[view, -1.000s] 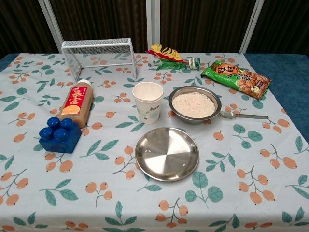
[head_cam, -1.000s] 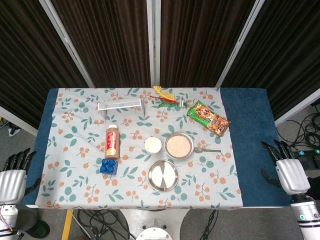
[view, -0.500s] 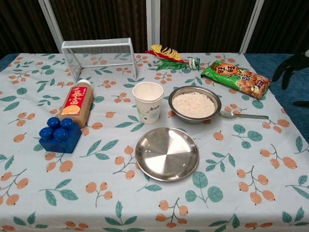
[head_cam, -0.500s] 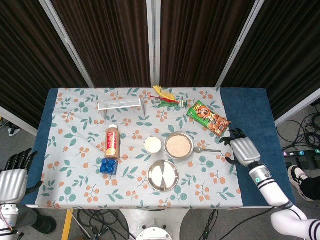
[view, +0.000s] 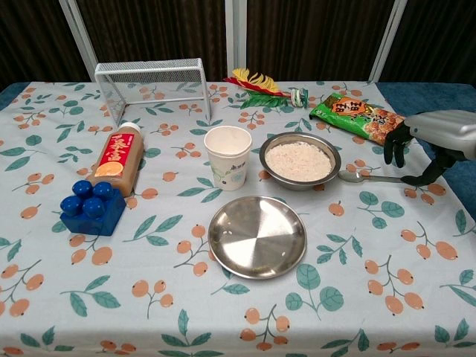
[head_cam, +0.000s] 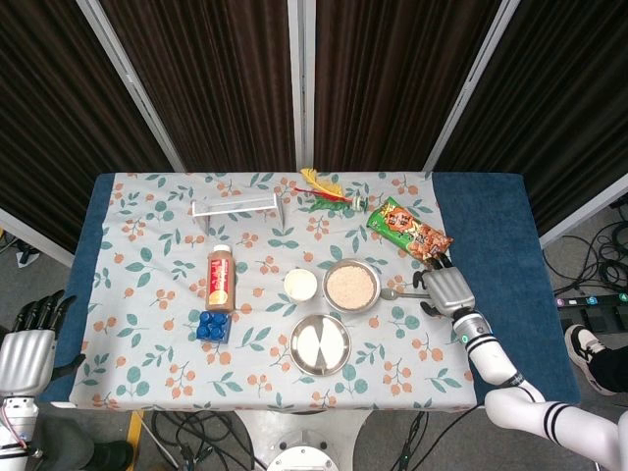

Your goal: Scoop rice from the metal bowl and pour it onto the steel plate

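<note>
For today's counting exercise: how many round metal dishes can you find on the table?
2. The metal bowl of rice sits right of the paper cup; the steel plate lies just in front of them. None seems hidden.

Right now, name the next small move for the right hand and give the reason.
Probably lower the right hand onto the spoon handle and grip it. The hand hovers open above the handle's outer end, holding nothing. The spoon lies flat on the cloth beside the metal bowl, which is full of rice, and the steel plate looks almost bare. No scooping can start until the spoon is held.
</note>
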{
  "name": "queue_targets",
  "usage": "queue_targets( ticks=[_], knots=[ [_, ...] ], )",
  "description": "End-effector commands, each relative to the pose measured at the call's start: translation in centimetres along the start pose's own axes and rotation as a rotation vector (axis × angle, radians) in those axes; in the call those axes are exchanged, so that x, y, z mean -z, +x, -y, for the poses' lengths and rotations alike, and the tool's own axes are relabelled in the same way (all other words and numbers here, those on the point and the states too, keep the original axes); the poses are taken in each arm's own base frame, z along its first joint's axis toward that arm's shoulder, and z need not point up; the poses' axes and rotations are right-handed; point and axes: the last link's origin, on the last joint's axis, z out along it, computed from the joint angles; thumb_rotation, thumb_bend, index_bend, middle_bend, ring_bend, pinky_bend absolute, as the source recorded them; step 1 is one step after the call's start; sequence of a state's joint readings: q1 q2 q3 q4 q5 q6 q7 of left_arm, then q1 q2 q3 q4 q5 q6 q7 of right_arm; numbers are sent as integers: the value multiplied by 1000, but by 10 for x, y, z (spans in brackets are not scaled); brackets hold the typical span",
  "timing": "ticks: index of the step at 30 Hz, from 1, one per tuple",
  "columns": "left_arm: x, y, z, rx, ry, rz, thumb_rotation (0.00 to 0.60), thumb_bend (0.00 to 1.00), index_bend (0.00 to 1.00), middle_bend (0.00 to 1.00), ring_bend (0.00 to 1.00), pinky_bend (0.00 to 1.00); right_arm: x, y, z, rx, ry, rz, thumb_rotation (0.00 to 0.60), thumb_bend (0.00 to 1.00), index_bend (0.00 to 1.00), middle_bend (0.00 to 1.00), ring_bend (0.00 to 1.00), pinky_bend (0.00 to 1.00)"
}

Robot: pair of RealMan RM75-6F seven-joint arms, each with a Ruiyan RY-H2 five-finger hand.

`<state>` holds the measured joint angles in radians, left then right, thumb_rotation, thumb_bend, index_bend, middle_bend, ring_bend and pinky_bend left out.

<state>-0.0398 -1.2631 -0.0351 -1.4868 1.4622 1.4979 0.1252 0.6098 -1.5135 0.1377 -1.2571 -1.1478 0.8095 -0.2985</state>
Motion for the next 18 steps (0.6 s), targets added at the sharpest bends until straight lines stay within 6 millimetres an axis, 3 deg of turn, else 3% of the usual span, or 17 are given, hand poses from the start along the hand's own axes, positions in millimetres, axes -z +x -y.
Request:
queue_targets(
  ticks=[1,18],
  knots=[
    [1,-1,1,3,4,2,600,185,185,187,134,134,-5,-5,2,3,-4,7,600,240,434,472,141,44],
    [0,-5,5,12,17,14,600,185,184,187,134,134,-17,-13,7,8,0,28,600,259,455,492,149,44]
  ],
)
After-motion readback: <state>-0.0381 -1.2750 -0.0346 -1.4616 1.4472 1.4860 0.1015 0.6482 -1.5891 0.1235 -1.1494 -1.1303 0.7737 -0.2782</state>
